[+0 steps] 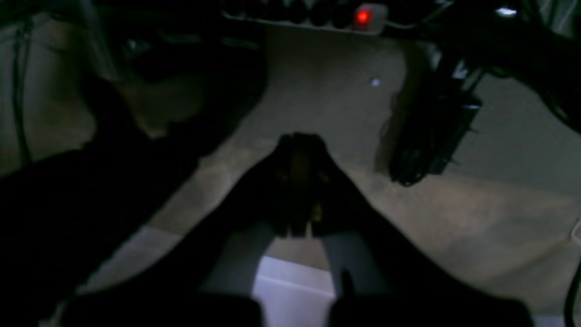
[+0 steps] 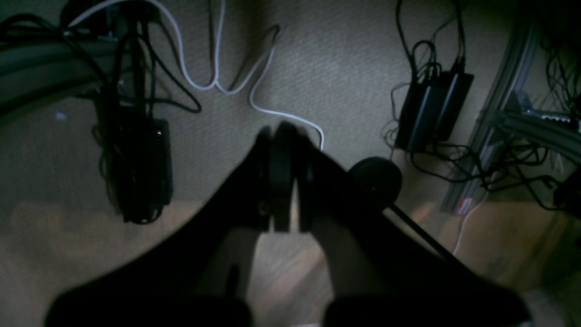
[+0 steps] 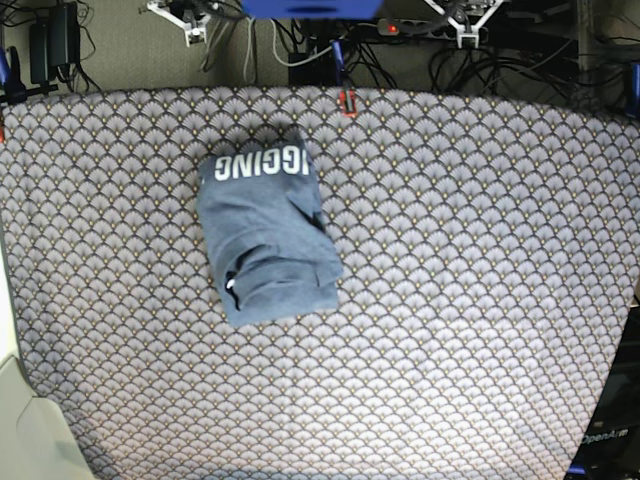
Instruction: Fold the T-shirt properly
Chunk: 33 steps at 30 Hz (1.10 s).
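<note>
The T-shirt [image 3: 265, 235] lies folded into a compact slate-blue packet left of the middle of the scallop-patterned table covering [image 3: 480, 250]. White lettering shows along its far edge. Both arms appear at the top edge of the base view. In the left wrist view my left gripper [image 1: 299, 141] is shut with nothing in it and hangs over dim carpeted floor. My right gripper [image 2: 279, 129] is also shut and empty in the right wrist view, likewise above the floor. Neither wrist view shows the T-shirt.
A power strip with a red light [image 1: 362, 17] lies on the floor ahead of the left gripper. A black power brick [image 2: 433, 111], a white cable [image 2: 218, 86] and tangled black leads lie under the right gripper. Stands and cables crowd the table's far edge.
</note>
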Each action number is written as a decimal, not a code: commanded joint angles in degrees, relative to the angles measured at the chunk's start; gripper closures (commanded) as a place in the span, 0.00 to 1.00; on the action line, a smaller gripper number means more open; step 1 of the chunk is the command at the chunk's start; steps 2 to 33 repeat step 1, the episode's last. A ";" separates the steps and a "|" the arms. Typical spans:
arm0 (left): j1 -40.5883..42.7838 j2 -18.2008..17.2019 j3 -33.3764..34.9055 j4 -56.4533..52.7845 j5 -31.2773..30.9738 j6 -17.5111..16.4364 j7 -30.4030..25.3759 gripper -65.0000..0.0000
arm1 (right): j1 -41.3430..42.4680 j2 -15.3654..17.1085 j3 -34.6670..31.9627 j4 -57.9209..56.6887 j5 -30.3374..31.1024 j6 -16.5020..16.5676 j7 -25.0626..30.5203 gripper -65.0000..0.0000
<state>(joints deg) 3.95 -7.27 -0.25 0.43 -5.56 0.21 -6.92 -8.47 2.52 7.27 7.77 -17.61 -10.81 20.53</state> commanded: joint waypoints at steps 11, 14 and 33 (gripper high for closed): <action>0.23 0.19 0.73 0.06 -0.02 0.10 -0.42 0.99 | -0.37 0.24 0.07 0.10 0.16 -0.84 0.34 1.00; 0.23 0.19 0.73 0.06 -0.02 0.10 -0.42 0.99 | -0.37 0.24 0.07 0.10 0.16 -0.84 0.34 1.00; 0.23 0.19 0.73 0.06 -0.02 0.10 -0.42 0.99 | -0.37 0.24 0.07 0.10 0.16 -0.84 0.34 1.00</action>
